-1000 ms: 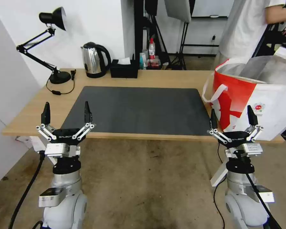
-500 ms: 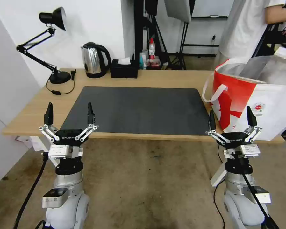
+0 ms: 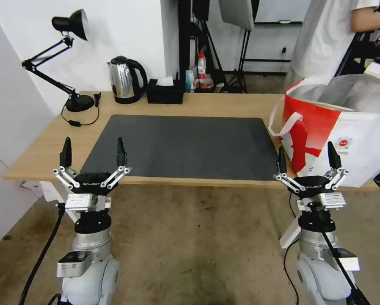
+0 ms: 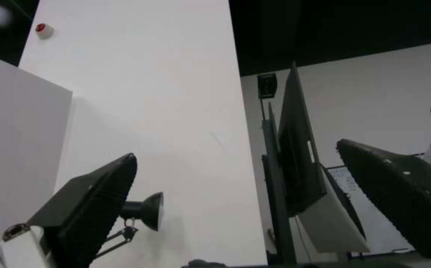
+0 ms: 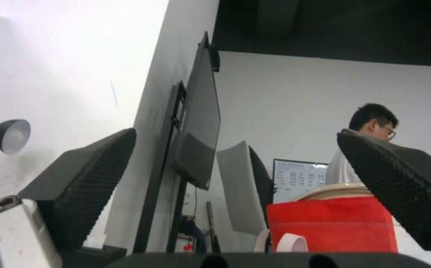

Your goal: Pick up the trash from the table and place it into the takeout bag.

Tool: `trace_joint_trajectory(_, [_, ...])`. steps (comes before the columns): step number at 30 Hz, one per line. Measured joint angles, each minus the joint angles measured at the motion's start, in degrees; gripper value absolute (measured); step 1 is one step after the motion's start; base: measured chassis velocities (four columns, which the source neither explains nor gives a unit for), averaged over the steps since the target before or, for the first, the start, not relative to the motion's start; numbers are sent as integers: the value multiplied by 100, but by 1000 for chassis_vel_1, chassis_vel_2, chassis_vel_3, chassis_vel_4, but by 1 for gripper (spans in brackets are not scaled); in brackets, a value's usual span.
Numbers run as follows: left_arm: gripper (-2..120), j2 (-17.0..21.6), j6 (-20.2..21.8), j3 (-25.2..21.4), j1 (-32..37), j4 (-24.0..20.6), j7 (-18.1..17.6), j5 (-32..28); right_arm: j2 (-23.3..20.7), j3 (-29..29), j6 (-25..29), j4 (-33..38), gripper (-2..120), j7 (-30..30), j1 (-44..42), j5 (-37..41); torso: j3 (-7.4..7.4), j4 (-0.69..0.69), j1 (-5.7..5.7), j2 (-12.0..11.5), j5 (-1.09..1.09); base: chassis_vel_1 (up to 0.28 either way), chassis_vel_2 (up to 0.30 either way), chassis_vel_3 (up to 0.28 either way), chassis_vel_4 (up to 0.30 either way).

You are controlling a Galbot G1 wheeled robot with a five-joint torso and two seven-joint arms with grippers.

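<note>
Head view: left gripper and right gripper both spread wide and holding nothing, before table; bag at its right end, contents seemingly hidden.

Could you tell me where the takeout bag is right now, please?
In the head view the takeout bag stands on the table's right end, beside the dark mat, just beyond the right gripper.

Even, bright indoor light falls on the long light-wood worktop, with soft shadows and straight lines bowing toward the head view's edges. Both wrist views are dimmer and soft, dark ceiling above glaring white walls.
</note>
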Motion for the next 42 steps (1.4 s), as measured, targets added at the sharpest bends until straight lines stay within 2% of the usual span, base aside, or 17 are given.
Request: trace_joint_trajectory(42, [100, 5, 9, 2, -3, 5, -6, -3, -3, 1, -13, 11, 100, 4, 0, 12, 0, 0, 0, 1, 0, 0, 0, 0, 0])
